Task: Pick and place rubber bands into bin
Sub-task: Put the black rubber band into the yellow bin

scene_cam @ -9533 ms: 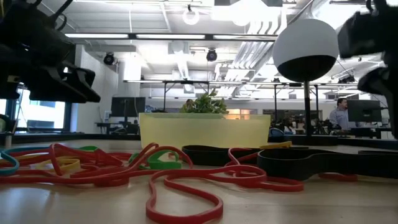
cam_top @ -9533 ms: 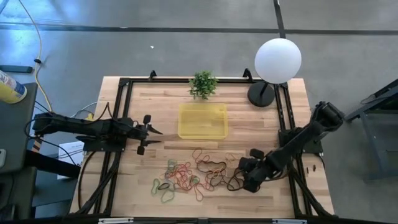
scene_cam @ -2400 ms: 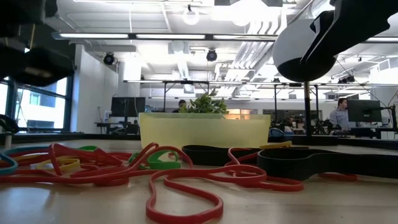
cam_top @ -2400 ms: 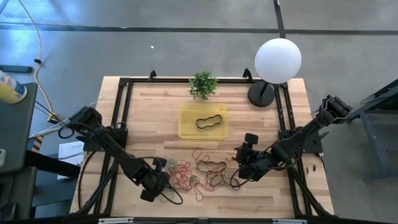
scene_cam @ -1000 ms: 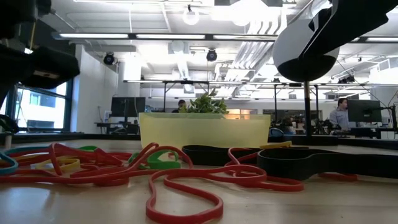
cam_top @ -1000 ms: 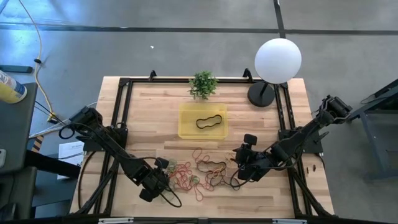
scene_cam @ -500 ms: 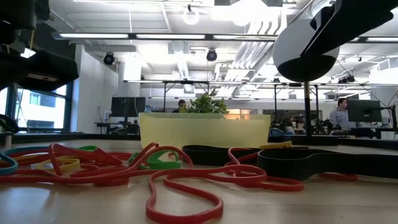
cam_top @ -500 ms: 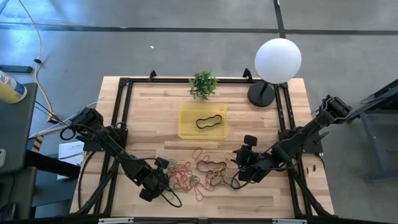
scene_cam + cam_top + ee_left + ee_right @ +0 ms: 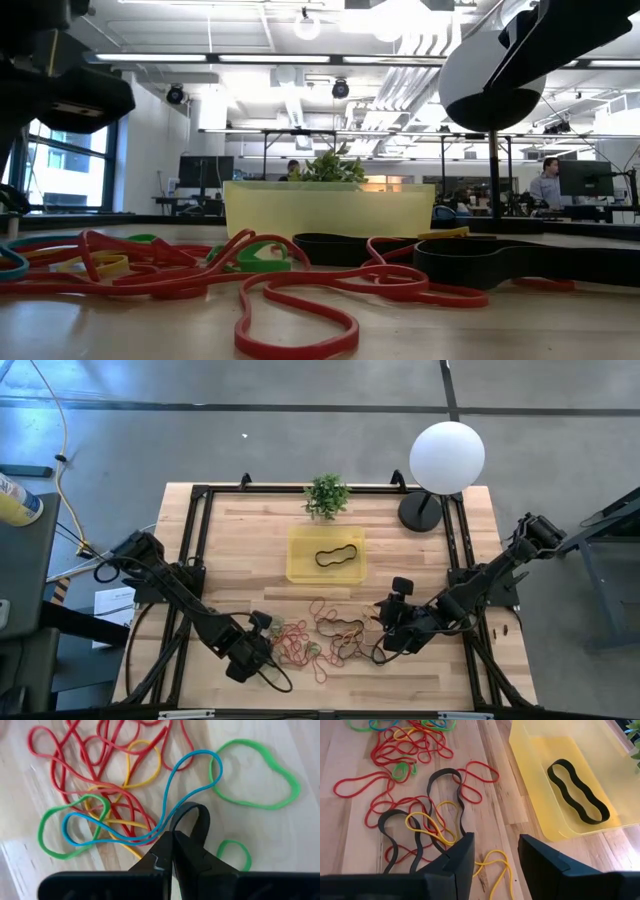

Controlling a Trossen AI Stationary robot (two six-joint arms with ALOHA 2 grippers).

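Rubber bands (image 9: 315, 640) in red, yellow, green, blue and black lie in a loose pile on the wooden table near its front edge. The yellow bin (image 9: 326, 553) stands behind the pile and holds one black band (image 9: 337, 554). My left gripper (image 9: 262, 658) is low over the pile's left end, shut on a black band (image 9: 192, 812). My right gripper (image 9: 382, 634) hovers open at the pile's right end. A yellow band (image 9: 492, 862) lies between its fingers and a black band (image 9: 415, 827) beside one of them. My left gripper pinches the black band between its two shut fingers (image 9: 165, 851), where one end of its loop (image 9: 176, 822) meets their tips. The rest of the loop curves out past the fingertips, over the wood. A blue band (image 9: 165, 827) runs close by the tips; whether it is caught too, I cannot tell.
A small green plant (image 9: 327, 495) stands behind the bin and a white globe lamp (image 9: 446, 458) at the far right corner. A black frame (image 9: 195, 550) runs along the table's sides. Bare wood lies between the bin and the pile.
In the low view the left arm's dark body has shifted a little at the upper left. The bin lies as before, but a black band now lies in it.
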